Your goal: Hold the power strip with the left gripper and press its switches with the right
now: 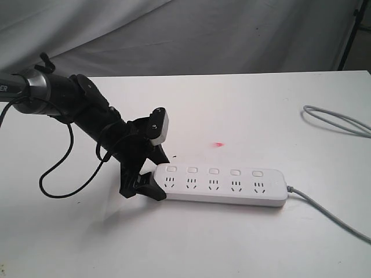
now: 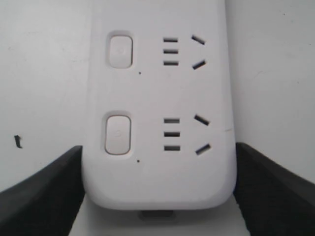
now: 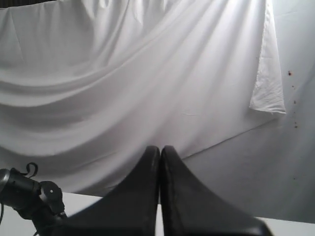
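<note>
The long white power strip (image 1: 220, 185) lies flat on the white table, front centre, with five sockets and a row of small white switches (image 1: 214, 171) above them. My left gripper (image 1: 157, 174) clasps its left rounded end. In the left wrist view the black jaws press both long sides of the power strip (image 2: 157, 98), left gripper (image 2: 158, 147), with two switches (image 2: 118, 133) in sight. My right gripper (image 3: 160, 147) is outside the exterior view. Its jaws are shut together on nothing, raised and pointing at the white drape.
The strip's grey cord (image 1: 330, 217) runs off to the front right. A separate loop of grey cable (image 1: 336, 119) lies at the right edge. A small red spot (image 1: 219, 144) marks the tabletop. A black cable loop (image 1: 58, 174) hangs from the left arm.
</note>
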You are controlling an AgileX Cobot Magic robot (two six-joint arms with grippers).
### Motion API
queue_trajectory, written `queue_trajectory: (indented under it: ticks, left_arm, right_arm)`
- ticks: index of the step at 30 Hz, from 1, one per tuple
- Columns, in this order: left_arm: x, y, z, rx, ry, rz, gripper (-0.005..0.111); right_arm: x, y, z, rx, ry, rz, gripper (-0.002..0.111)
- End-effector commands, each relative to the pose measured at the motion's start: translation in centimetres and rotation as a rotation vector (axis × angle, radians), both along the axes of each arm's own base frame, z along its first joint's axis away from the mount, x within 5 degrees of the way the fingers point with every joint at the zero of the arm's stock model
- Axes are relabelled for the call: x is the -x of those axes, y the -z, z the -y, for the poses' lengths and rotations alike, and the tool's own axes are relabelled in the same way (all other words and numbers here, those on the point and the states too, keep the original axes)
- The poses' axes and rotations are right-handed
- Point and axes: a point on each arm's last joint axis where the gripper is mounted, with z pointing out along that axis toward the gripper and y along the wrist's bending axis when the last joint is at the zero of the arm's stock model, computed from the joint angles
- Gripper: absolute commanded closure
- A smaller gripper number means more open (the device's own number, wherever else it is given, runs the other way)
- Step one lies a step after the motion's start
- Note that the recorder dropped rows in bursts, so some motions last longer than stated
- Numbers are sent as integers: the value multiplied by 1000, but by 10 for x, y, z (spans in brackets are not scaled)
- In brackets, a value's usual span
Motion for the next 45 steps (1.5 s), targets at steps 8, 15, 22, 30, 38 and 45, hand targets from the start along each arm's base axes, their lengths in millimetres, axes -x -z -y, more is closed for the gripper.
queue_trajectory:
  ticks: [8, 15, 22, 30, 38, 45]
  left_arm:
    - [1, -3, 3, 7, 2, 0, 40]
    - [1, -3, 3, 7, 2, 0, 40]
    - [1, -3, 3, 7, 2, 0, 40]
    - [1, -3, 3, 7, 2, 0, 40]
    - [1, -3, 3, 7, 2, 0, 40]
    - [1, -3, 3, 7, 2, 0, 40]
  right_arm:
    - [-13, 24, 15, 15, 180, -92, 108]
    - [-18, 55, 19, -22, 212, -51, 108]
    - [-13, 77, 19, -40, 209, -51, 108]
    - [-17, 103, 19, -31, 212, -109, 108]
    - [-17, 113, 19, -21, 211, -133, 108]
    - [-17, 113, 19, -17, 212, -132, 108]
